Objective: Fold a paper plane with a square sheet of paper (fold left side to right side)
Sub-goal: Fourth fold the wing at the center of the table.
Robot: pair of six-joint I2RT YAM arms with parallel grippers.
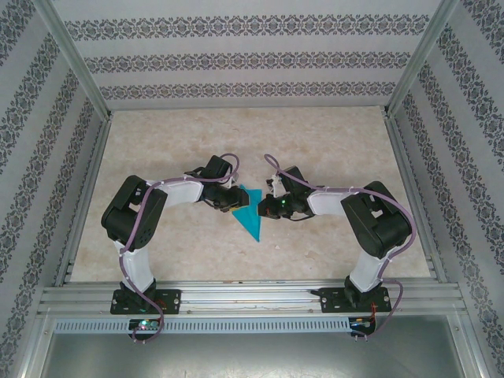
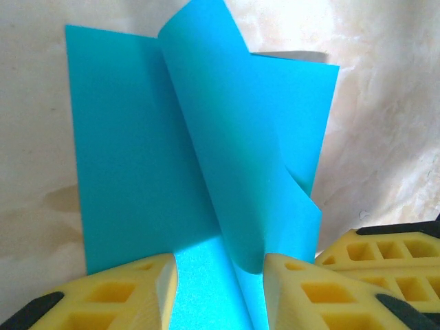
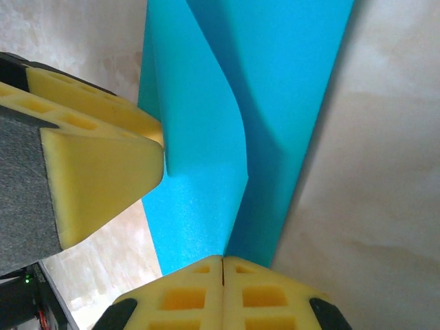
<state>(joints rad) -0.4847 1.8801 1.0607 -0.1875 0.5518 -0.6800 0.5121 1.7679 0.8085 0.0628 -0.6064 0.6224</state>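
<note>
We are holding the teal paper sheet (image 1: pixel 253 219) on the middle of the beige marbled worktop (image 1: pixel 331 142).
At one edge of the sheet our right gripper (image 3: pixel 222 265) is pressing its fingers together, pinching a raised fold. Our left gripper (image 2: pixel 218 265) is standing spread around the sheet's curling flap. Walls (image 1: pixel 252 55) with patterned stripes are enclosing the worktop.

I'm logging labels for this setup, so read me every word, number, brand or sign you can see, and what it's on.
No readable text anywhere.
The square sheet of paper is plain teal, with no print.
The yellow pads bear no marks.
The wall stripes are ornament, not letters.
</note>
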